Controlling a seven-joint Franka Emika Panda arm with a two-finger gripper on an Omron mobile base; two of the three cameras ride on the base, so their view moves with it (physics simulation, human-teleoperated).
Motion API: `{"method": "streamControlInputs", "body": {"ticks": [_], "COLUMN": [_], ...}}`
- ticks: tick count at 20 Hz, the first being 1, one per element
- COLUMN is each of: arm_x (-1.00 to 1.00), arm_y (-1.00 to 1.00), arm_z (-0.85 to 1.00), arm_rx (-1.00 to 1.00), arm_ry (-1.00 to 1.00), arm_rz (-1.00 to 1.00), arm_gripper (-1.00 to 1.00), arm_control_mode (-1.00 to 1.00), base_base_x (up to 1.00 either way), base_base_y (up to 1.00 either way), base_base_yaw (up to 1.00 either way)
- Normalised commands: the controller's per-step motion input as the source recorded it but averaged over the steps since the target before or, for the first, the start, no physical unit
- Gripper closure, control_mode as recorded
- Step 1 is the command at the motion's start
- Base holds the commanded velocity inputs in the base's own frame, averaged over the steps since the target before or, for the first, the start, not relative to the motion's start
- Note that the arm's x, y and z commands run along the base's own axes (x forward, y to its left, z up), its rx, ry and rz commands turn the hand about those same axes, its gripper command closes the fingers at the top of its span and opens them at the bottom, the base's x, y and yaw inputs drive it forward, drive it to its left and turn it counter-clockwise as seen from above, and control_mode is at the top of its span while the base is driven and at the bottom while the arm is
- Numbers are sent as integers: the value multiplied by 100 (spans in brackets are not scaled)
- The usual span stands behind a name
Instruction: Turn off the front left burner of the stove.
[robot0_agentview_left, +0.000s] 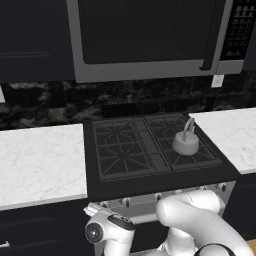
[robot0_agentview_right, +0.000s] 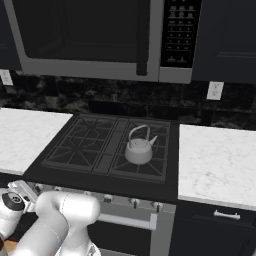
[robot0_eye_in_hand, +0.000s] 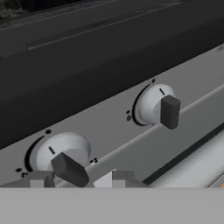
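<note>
1. Dark kitchen: black cabinets, marble-look white table (robot0_agentview_left: 40, 165) either side of stove (robot0_agentview_left: 155, 177), microwave (robot0_agentview_left: 150, 37) above, dark stone backsplash.
2. Stove set square between table tops, long axis running L–R; silver front panel (robot0_eye_in_hand: 109, 127) w/ knob row facing robot.
3. Front left burner (robot0_agentview_left: 121, 162) at near-left corner of cooktop, centre of black star grate; head dark, no glow seen.
4. Grey kettle (robot0_agentview_left: 185, 142) on front-right grate, handle upright; spout toward right in right base view.
5. Hand view: two knobs on panel. Lower-left knob (robot0_eye_in_hand: 61, 157) w/ dark grip bar slanted, top-left to bottom-right. Right knob (robot0_eye_in_hand: 159, 107) w/ bar near upright.
6. Tool (robot0_eye_in_hand: 78, 180) low at front panel, left end, just beneath lower-left knob. Fingertips (robot0_eye_in_hand: 39, 179) partly open, gap moderate; slanted bar's lower end between them. Actual contact w/ bar: can't tell. Nothing clearly gripped.
</note>
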Motion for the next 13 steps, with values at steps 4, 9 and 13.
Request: {"method": "streamControlInputs", "body": {"ticks": [4,9,13], "arm_x": [30,-9,0], "arm_y": [-57,-22,0], "arm_z": [0,-3,0], "arm_rx": [51,13,0], "arm_ry": [-20,-2,0], "arm_rz": [-52,-13,0], "arm_gripper": [100,100,100], "arm_control_mode": [-100,-100,-100], "base_base_x": [0,0,0], "base_base_y": [0,0,0], "base_base_yaw": [0,0,0]}}
